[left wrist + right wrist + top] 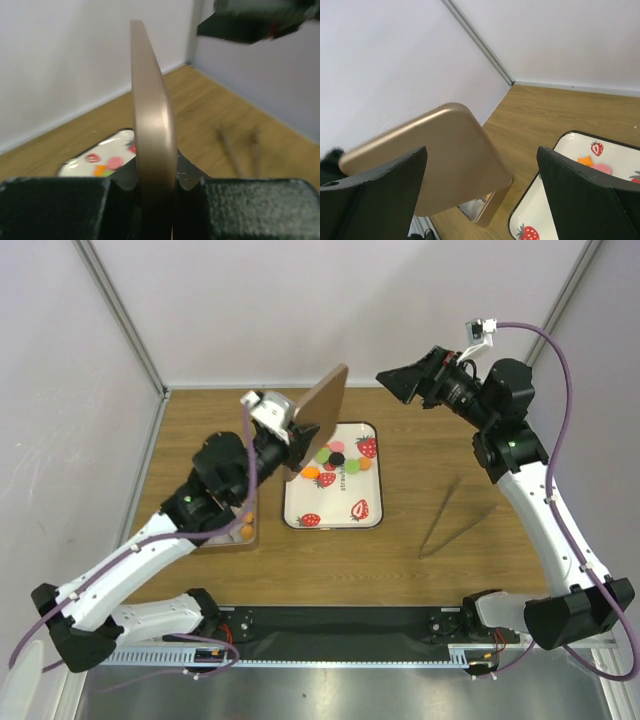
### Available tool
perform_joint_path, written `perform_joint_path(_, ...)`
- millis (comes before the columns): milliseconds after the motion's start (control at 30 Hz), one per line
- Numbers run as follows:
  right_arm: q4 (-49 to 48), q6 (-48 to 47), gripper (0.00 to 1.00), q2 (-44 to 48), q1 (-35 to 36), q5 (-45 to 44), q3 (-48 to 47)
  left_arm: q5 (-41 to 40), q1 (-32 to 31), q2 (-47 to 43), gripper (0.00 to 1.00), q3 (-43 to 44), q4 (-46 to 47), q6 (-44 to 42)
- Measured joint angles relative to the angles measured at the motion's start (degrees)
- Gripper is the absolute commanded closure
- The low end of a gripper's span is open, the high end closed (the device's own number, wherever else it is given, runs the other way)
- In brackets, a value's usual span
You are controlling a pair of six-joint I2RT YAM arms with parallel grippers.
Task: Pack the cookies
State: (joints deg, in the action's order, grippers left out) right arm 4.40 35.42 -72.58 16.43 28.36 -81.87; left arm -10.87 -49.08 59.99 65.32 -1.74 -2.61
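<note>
Most of the cookies [337,459] are lying in a loose cluster at the far end of the strawberry-patterned tray [335,503]: pink, green, black and orange discs, none of them touching a gripper. A small open box [243,536] is sitting just off the tray's left side, and a couple of orange pieces seem to be resting inside it, so the packing looks barely begun.

The left gripper [157,190] is clamping the edge of a flat gold lid [322,405], its jaws nearly closed on the thin rim, and is holding the lid tilted in the air above the tray's far left corner. The right gripper [398,382] is hanging high beyond the tray's far right corner, jaws spread wide and gripping nothing.

What looks like a pair of thin tongs [446,519] is lying on the table to the right of the tray. By my reading, nearly every cookie is waiting to be moved, and the lid goes on last.
</note>
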Motion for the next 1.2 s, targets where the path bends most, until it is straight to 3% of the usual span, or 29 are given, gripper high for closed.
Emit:
perform_joint_path(133,-6.60,0.07,0.00,0.15,-2.12,7.32,4.39,17.07,9.09,0.63,1.00,6.21,-6.10,14.84)
perform_joint_path(300,-14.05,1.64,0.00,0.02,-2.32,16.33,8.87,36.52,21.22,1.57,1.00,6.47,-3.43,33.70)
perform_joint_path(533,-25.99,7.65,0.00,-2.36,-1.18,23.45,11.19,51.12,25.55,4.37,1.00,1.81,3.41,50.95)
perform_joint_path(867,-30.10,11.28,0.03,-6.86,2.16,25.35,11.17,58.05,28.37,5.01,0.97,0.37,9.94,60.02)
perform_joint_path(1000,-33.64,14.88,0.20,-8.79,4.50,25.83,11.19,59.30,28.79,5.01,0.94,0.04,11.08,61.33)
perform_joint_path(1200,-40.54,21.46,0.38,-10.95,7.54,26.95,11.45,59.84,30.56,5.01,0.92,0.04,11.91,62.20)
